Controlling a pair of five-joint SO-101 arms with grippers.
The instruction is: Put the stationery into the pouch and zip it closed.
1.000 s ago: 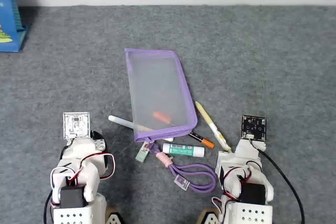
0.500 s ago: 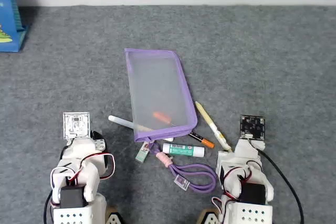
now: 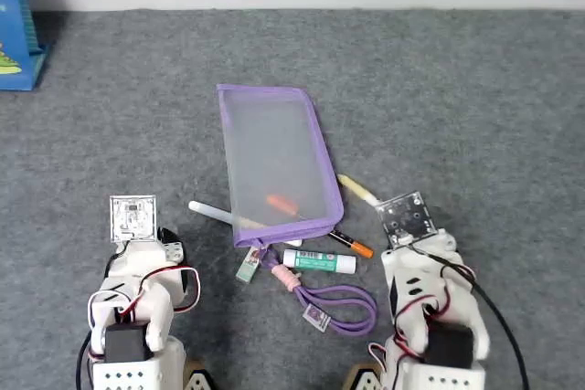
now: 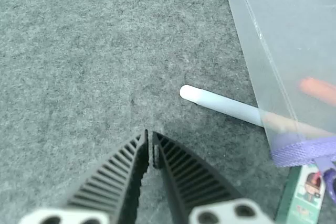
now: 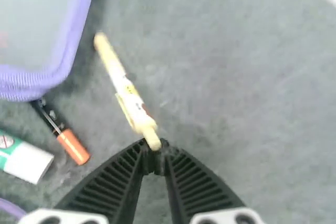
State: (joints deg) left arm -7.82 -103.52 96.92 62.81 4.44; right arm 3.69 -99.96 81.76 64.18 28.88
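The translucent pouch [image 3: 274,157] with purple trim lies flat mid-table, its purple strap [image 3: 340,308] trailing toward the arms. The orange far end of a marker shows through it from underneath. A white pen [image 3: 212,214] sticks out from under its near left corner. A green-and-white glue stick [image 3: 318,261] and the marker's orange cap [image 3: 352,244] lie just below the pouch. A yellow pen [image 5: 122,86] lies right of it, its near end at the tips of my shut right gripper [image 5: 154,157]. My left gripper [image 4: 150,142] is shut and empty, just short of the white pen [image 4: 226,107].
A blue box [image 3: 16,25] stands at the far left edge, and a pale wall runs along the back. A small green tag [image 3: 247,268] lies by the pouch's zipper end. Grey carpet covers the table, bare to the right and behind the pouch.
The right arm has swung left and forward toward the pouch, and its wrist now covers the near part of the yellow pen. The left arm and the stationery have not moved.
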